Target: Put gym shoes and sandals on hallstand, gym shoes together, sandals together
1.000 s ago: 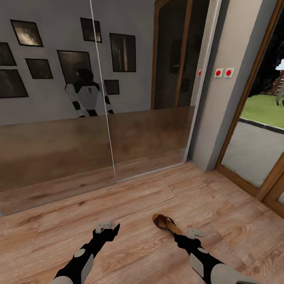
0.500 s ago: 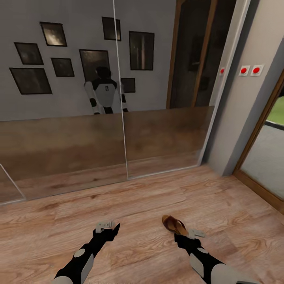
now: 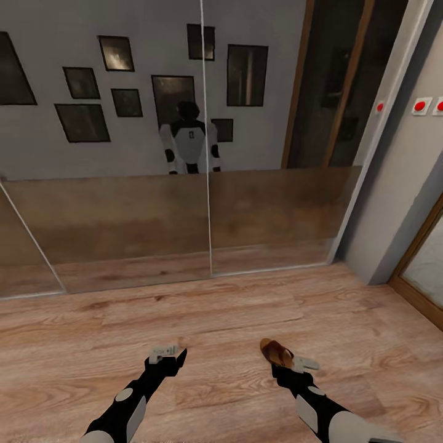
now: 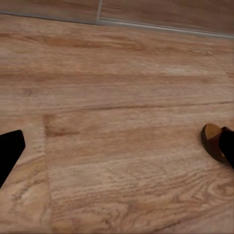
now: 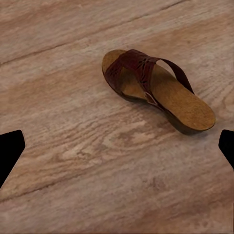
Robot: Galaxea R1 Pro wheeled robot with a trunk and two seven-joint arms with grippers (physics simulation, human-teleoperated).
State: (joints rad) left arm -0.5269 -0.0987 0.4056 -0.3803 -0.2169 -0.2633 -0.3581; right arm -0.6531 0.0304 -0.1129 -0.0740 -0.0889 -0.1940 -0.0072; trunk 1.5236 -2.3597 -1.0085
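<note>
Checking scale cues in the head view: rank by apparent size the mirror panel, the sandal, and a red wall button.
1. mirror panel
2. sandal
3. red wall button, though it sits farther from the camera, so its true size is unsure.

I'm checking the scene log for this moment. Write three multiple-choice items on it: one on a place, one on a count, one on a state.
1. Where does the sandal lie?
A. On a shelf
B. On the wood-plank floor
C. In a basket

2. How many sandals show in the right wrist view?
A. One
B. Two
C. Three

3. How does the right gripper stand toward the sandal?
A. Shut on it
B. Open, fingers apart, not holding it
C. Pressing on its strap

Key: 1 B, the sandal rests sole-down on the planks. 2 A, a single brown strappy sandal is there. 3 B, the two dark fingers sit at opposite edges with bare floor between them.
</note>
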